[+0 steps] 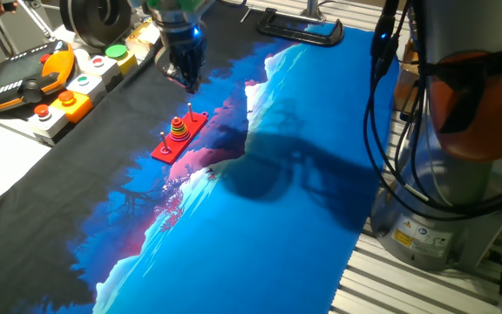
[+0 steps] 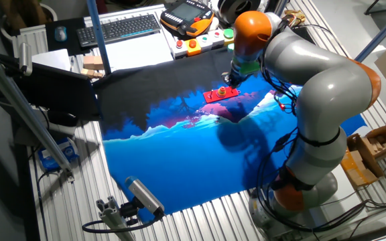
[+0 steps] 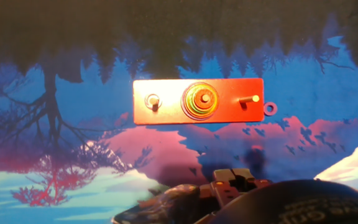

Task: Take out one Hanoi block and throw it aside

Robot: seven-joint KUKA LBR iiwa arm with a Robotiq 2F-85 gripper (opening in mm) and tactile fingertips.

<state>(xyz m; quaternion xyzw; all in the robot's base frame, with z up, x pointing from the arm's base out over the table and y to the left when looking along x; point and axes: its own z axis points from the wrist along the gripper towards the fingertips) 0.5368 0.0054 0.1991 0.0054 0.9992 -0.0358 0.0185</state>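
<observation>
The red pegged base (image 3: 169, 115) lies across the middle of the hand view, with the stack of coloured rings (image 3: 202, 99) on its centre peg. The Hanoi block (image 3: 269, 109), a tiny purple ring, lies flat on the mat just off the base's right end, touching nothing. My gripper (image 3: 235, 178) shows at the bottom edge, fingertips together and holding nothing. In one fixed view the gripper (image 1: 189, 85) hangs above and behind the base (image 1: 179, 138). In the other fixed view the gripper (image 2: 232, 79) is over the base (image 2: 220, 93). The tiny ring can be made out at the base's end in both fixed views.
The blue printed mat (image 1: 303, 218) covers the table. An orange teach pendant (image 1: 33, 83) and a button box (image 1: 77, 98) sit at the far left edge, a black clamp (image 1: 299, 30) at the back. A keyboard (image 2: 119, 28) lies beyond the mat. The arm's base and cables (image 1: 390, 131) stand right.
</observation>
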